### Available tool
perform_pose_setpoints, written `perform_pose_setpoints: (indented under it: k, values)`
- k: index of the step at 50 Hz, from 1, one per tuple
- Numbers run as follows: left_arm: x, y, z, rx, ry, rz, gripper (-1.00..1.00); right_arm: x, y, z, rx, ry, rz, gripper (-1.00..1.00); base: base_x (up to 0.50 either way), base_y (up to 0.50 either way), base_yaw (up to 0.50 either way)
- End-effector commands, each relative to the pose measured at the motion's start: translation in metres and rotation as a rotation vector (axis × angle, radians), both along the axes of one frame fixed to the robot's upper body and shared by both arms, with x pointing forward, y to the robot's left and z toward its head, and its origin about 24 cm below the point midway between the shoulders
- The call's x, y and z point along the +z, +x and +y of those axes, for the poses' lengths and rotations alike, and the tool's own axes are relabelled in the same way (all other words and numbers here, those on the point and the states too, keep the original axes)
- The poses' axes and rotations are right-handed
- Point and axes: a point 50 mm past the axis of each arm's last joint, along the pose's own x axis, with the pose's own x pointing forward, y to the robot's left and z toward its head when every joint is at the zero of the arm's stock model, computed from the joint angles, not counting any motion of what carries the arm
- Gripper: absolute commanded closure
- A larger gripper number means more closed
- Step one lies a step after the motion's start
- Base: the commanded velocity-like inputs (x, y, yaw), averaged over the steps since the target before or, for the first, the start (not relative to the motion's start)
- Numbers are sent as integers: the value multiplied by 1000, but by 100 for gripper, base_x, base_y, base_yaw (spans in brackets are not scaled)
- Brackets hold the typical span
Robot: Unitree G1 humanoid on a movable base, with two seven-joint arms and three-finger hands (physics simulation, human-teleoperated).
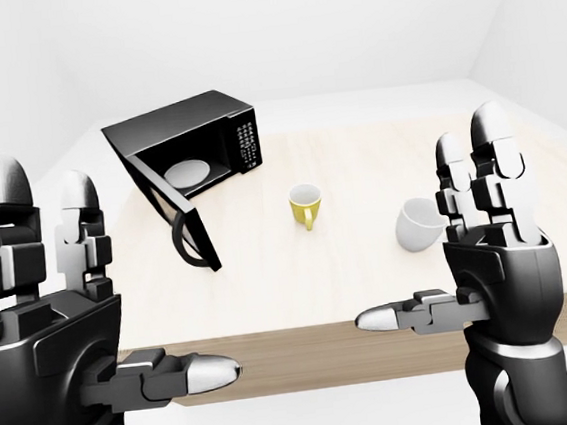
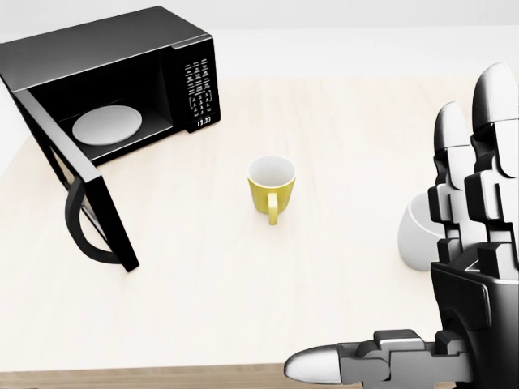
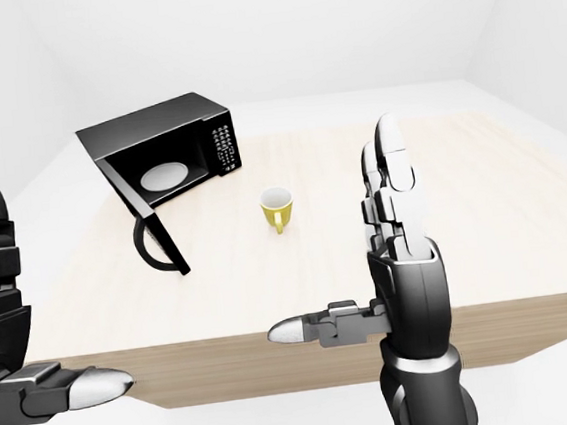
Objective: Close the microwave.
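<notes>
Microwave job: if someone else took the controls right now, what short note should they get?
Left robot hand: open, raised, holding nothing.
Right robot hand: open, raised, holding nothing.
Microwave sits on the table at the head view's upper left; its door is swung wide open, a white plate inside.
Yellow mug and white mug stand to its right, apart from it.
Done: nothing yet. Left: reach the door and push it shut.

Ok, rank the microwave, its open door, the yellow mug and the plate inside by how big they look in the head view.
1. microwave
2. door, swung open
3. plate
4. yellow mug
The plate and mug look close in size, so that order is unsure.
</notes>
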Motion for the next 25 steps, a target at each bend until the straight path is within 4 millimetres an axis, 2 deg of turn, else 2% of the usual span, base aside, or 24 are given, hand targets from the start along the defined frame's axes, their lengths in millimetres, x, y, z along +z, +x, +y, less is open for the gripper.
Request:
perform_pose_setpoints:
  k: [1, 25]
  values:
    - [1, 0, 0, 3, 4, -6, -100, -1, 1, 0, 5, 5, 3, -100, 0, 50, 0]
    - [1, 1, 2, 10, 2, -11, -100, -4, 3, 1, 8, 15, 22, -100, 0, 50, 0]
